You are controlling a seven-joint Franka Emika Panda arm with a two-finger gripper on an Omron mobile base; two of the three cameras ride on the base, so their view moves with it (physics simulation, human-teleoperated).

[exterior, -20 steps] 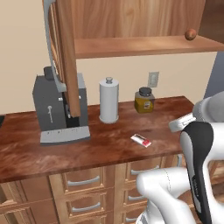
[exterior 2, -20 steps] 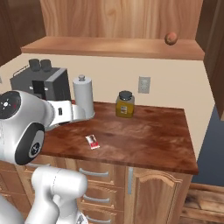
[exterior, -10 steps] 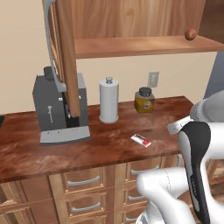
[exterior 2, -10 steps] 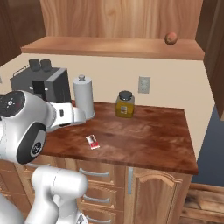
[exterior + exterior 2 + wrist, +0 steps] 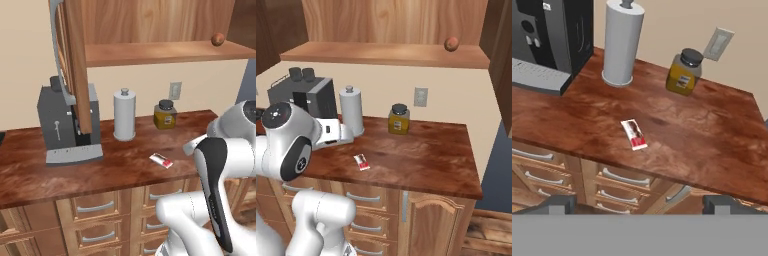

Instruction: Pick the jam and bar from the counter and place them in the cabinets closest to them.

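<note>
The bar point(image 5: 634, 134) is a small flat red-and-white packet lying loose on the dark reddish-brown counter point(image 5: 712, 145), near its front edge. It also shows as the bar point(image 5: 161, 160) and the bar point(image 5: 361, 161) in the base views. My gripper point(image 5: 641, 205) hovers in front of the counter's edge, above and short of the bar. Its jaws stand wide open with nothing between them. A light-brown cabinet shelf point(image 5: 165, 52) runs above the counter. The jam is the amber jar with a black lid on the counter.
A grey coffee machine point(image 5: 67, 125), a white paper towel roll point(image 5: 124, 115) and an amber jar with a black lid point(image 5: 164, 114) stand along the back of the counter. A brown ball point(image 5: 217, 39) rests on the shelf. Drawers point(image 5: 627, 177) lie below.
The arm has shifted slightly; the bar and the other things on the counter have not moved. The jaws stay open.
</note>
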